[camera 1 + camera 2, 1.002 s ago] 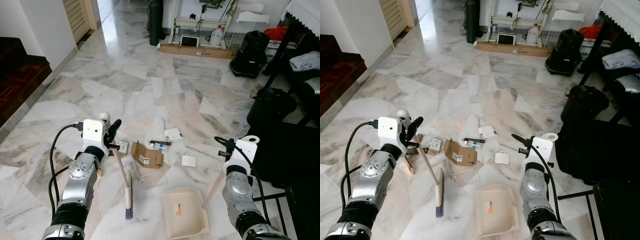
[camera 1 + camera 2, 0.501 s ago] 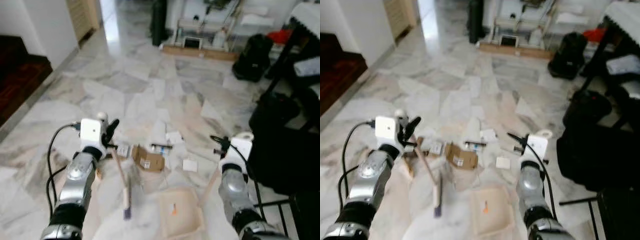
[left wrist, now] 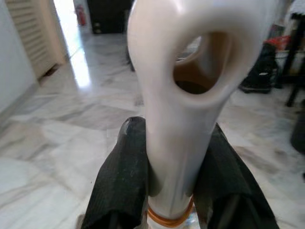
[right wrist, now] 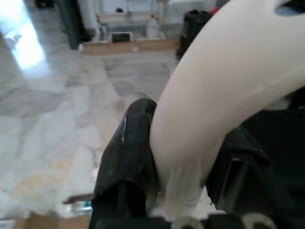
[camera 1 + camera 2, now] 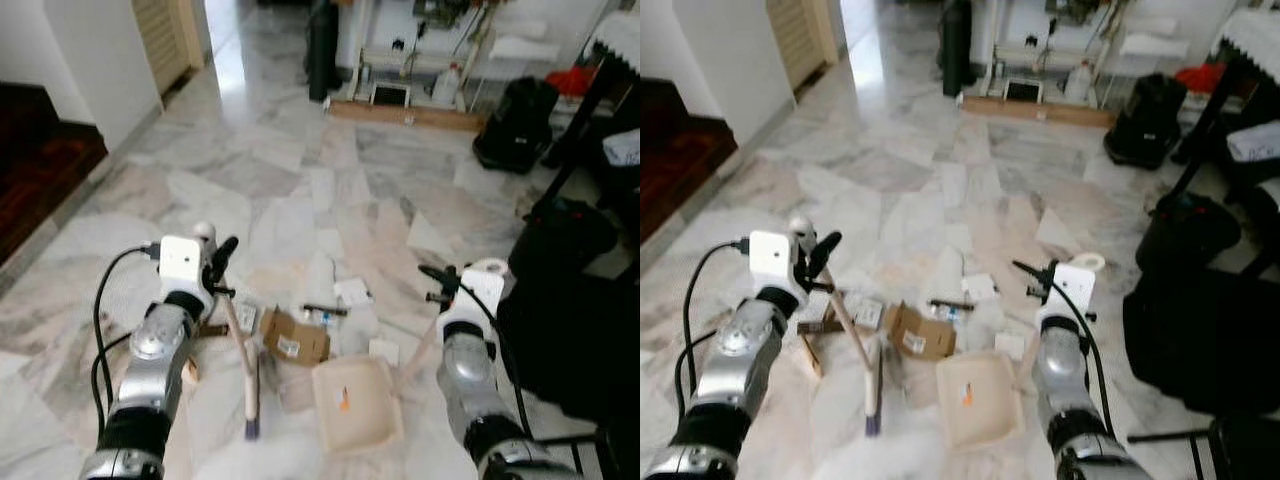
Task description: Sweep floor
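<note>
My left gripper is shut on the pale handle of a broom, whose brush end rests on the marble floor just left of the litter. In the left wrist view its black fingers clamp the handle's white looped end. My right gripper is shut on the handle of a beige dustpan; the pan lies flat on the floor right below the litter. The right wrist view has that white handle between the fingers. The litter is a crushed cardboard box, white cards and small scraps.
Black bags and dark furniture crowd the right side. A dark wooden step and a white wall corner stand at the left. A cardboard plank, a shelf and a black bag line the far wall.
The whole picture has shifted as the camera moved. The dustpan has slid forward across the floor, closer to the cardboard box. Both grippers keep their hold.
</note>
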Motion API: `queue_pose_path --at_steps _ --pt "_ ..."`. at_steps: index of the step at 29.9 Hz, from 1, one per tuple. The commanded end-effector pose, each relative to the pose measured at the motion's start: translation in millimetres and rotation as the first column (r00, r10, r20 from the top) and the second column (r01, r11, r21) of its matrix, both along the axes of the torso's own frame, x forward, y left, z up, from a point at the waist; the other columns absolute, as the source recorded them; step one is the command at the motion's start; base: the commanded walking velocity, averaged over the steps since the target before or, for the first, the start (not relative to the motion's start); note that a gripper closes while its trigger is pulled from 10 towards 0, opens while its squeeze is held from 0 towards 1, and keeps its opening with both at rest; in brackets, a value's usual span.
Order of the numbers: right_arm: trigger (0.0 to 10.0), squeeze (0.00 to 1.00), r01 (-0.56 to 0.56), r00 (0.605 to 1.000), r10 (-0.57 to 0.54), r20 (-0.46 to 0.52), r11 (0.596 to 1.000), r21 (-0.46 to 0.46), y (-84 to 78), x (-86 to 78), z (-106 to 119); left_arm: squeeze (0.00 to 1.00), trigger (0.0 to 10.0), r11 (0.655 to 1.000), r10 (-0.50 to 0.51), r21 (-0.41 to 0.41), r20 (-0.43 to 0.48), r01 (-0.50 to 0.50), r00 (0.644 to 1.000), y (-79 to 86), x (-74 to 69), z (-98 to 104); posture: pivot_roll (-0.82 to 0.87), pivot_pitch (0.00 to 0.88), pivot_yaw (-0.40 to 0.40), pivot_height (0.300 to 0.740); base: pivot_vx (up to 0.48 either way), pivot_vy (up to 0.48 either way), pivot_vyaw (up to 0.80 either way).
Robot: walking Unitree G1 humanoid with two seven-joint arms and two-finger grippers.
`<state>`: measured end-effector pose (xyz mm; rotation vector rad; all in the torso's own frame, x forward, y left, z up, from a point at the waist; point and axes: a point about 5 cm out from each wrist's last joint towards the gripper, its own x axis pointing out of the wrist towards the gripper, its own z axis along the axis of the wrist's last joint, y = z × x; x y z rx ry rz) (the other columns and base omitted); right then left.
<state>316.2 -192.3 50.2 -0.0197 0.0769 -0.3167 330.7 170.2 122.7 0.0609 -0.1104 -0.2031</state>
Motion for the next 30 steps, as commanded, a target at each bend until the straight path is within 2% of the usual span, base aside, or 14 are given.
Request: queue_pose_path --at_steps 1,6,21,27,30 --pt "10.0 0.0 -0.005 0.999 0.006 0.038 1.0 -0.016 1.3 6.6 10.2 0.0 10.0 1.0 -0.006 -0.003 0.071 0.006 0.997 1.8 3.0 18.3 0.0 0.038 -0.047 0.74 0.281 0.0 0.0" --pt "10.0 0.0 0.003 0.999 -0.002 0.039 1.0 -0.018 0.5 6.7 10.7 0.0 10.0 0.997 -0.07 -0.008 0.082 0.071 0.994 -6.7 1.8 22.9 0.0 0.045 -0.046 0.74 0.0 0.0 0.0" --pt "10.0 0.0 0.084 0.996 -0.085 -0.019 0.995 -0.045 -8.4 5.7 5.9 0.0 10.0 0.987 -0.157 0.027 0.08 0.156 0.984 -13.3 -2.3 30.9 0.01 0.058 -0.045 0.74 0.0 0.0 0.0" --pt "10.0 0.0 0.103 0.99 -0.108 -0.089 0.993 -0.066 -10.9 7.6 1.9 0.0 10.0 0.978 -0.207 0.045 0.052 0.205 0.977 -16.4 -6.8 29.4 0.01 0.064 -0.046 0.74 0.0 0.0 0.0" --pt "10.0 0.0 0.115 0.978 -0.121 -0.172 0.992 -0.043 -11.3 5.2 -7.5 0.0 10.0 0.973 -0.225 0.061 0.035 0.222 0.974 -16.5 -8.8 28.0 0.02 0.066 -0.046 0.74 0.0 0.0 0.0"
